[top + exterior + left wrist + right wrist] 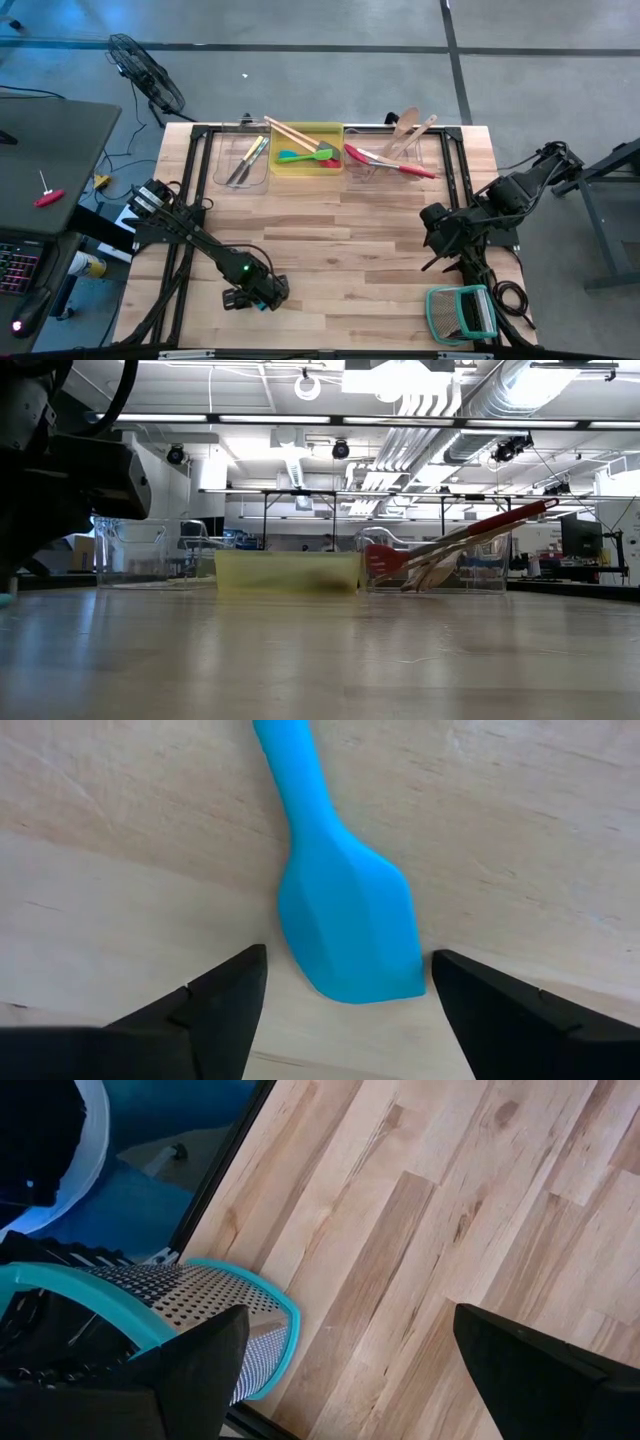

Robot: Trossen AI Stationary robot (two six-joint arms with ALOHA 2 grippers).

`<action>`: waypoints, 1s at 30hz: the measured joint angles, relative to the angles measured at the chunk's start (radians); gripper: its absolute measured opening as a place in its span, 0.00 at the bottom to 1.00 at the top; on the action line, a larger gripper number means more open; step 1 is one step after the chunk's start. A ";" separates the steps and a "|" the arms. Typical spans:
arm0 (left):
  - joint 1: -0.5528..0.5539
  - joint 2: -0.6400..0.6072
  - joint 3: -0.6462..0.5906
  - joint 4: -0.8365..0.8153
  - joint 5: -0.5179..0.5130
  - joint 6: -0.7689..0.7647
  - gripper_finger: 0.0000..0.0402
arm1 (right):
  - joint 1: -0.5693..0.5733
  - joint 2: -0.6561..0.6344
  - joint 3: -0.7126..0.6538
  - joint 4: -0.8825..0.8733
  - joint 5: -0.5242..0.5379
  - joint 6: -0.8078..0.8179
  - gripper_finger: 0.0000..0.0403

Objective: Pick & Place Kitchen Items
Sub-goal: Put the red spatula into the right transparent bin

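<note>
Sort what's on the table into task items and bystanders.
Part of the job:
- blue spatula, lying between the open fingers of the left gripper
- metal cutlery in the left clear bin
- green spatula in the yellow bin
- red spatula
- wooden spoons

Just lying about:
- green-framed wire rack
- right gripper, idle beside the rack

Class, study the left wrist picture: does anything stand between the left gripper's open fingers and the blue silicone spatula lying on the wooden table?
Nothing visible does. The left gripper hangs open over the blue silicone spatula, its dark fingers either side of the blade, with only bare wooden table around it.
</note>
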 joint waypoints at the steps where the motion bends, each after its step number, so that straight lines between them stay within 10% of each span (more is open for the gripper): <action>1: 0.000 0.000 0.000 0.000 0.000 0.002 0.70 | 0.000 0.000 0.000 0.000 0.000 0.000 0.86; 21: 0.083 0.017 0.001 0.017 0.062 0.155 0.14 | 0.019 0.000 0.000 0.014 -0.053 0.053 0.86; 30: 0.096 0.020 0.001 0.016 0.081 0.246 0.12 | 0.058 0.000 0.000 0.037 -0.048 0.055 0.86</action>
